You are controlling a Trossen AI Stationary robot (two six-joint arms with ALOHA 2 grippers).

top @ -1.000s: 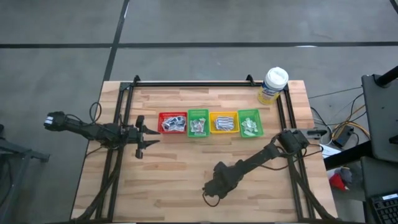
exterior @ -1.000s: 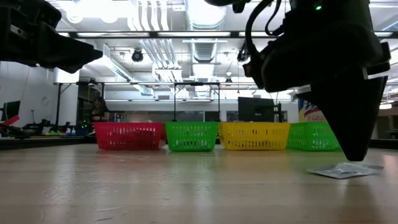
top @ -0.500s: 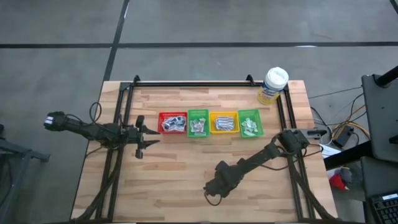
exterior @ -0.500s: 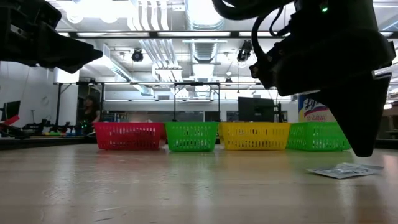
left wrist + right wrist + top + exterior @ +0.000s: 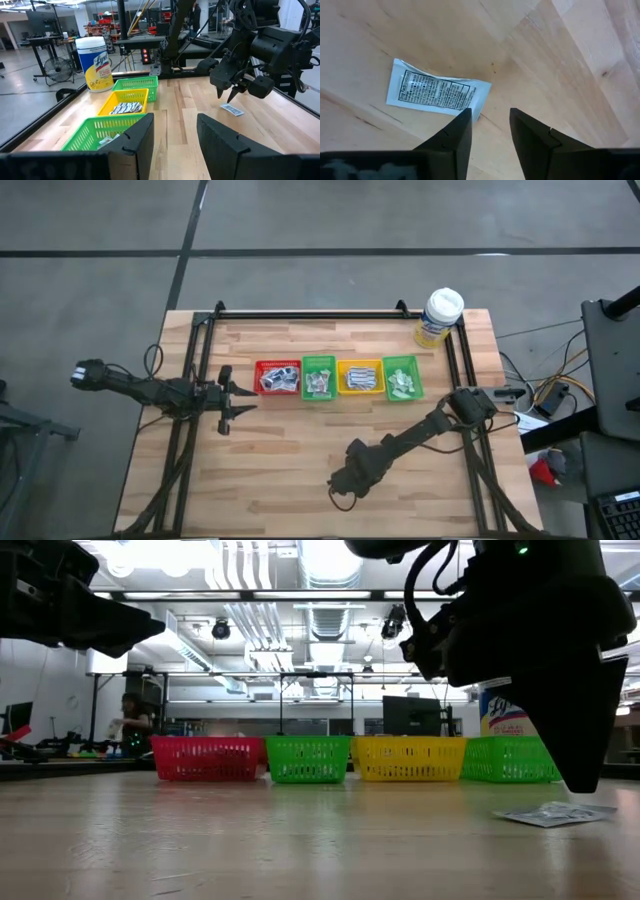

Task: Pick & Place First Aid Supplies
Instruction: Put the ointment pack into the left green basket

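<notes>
One white first aid packet (image 5: 437,92) with dark print lies flat on the wooden table near its front edge; the low view also shows this packet (image 5: 555,812). My right gripper (image 5: 490,120) hangs just above it, pointing down, open, with its fingertips over the packet's one end and clear of it. In the high view the right gripper (image 5: 345,480) covers the packet. More packets fill the row of small bins (image 5: 340,377). My left gripper (image 5: 228,402) waits open at the table's left side, level, touching nothing.
Red (image 5: 277,377), green (image 5: 319,377), yellow (image 5: 360,376) and green (image 5: 403,377) bins stand in a row at mid-table. A white-capped bottle with a yellow label (image 5: 440,317) stands at the far right corner. A black frame (image 5: 310,313) borders the table. Bare wood lies between bins and front edge.
In the low view my right gripper's tip has drawn a little up and sideways from the packet. The packet lies flat where it was.
</notes>
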